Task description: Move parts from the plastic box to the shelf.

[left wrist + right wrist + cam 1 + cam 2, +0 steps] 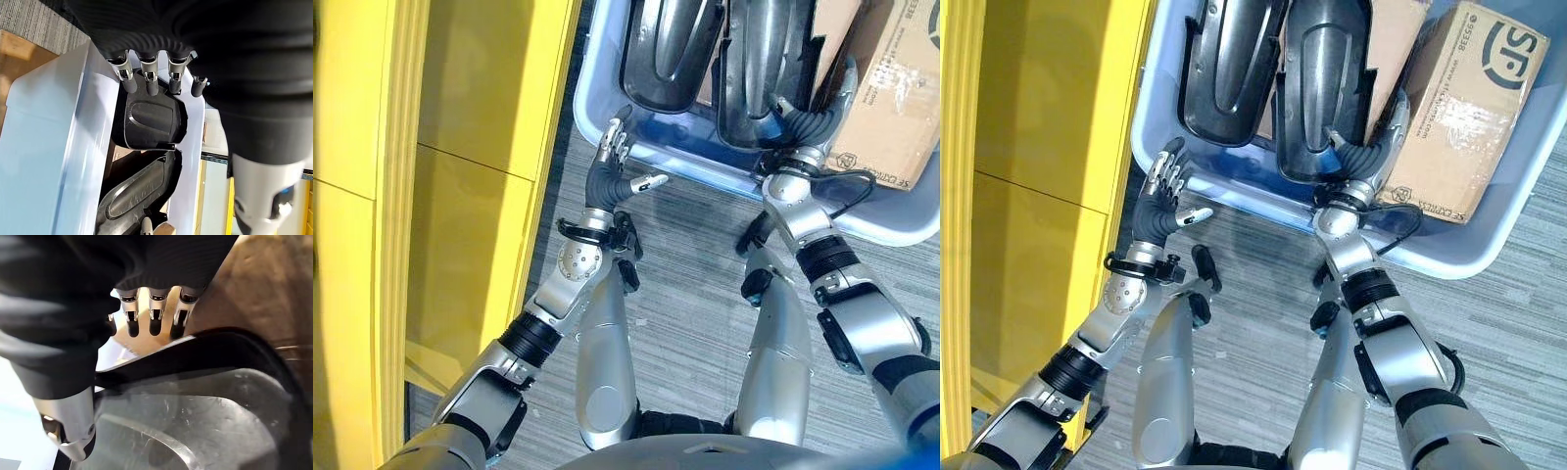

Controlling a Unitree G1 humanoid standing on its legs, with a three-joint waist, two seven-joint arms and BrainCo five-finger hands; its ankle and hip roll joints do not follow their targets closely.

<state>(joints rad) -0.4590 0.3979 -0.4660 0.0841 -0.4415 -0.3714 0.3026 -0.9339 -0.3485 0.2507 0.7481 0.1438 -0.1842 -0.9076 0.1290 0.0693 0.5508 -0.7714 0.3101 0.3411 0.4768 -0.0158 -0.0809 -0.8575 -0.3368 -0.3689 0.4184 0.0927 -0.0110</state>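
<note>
A blue plastic box [597,119] stands on the floor ahead and holds two black moulded parts side by side. My left hand [610,168] hovers open just outside the box's near left corner, fingers spread and pointing at the left part [671,49], apart from it. The left wrist view shows this part [151,120] past my fingertips [149,81]. My right hand [1369,152] straddles the near right rim of the right part [1322,69]. Its straight fingers [155,313] lie behind the rim and its thumb [73,431] in front.
The yellow shelf [372,196] runs along my left side, close to the left arm. A brown cardboard box [1474,108] sits in the plastic box right of the parts, against my right hand's fingers. Grey striped floor [695,294] lies below the box.
</note>
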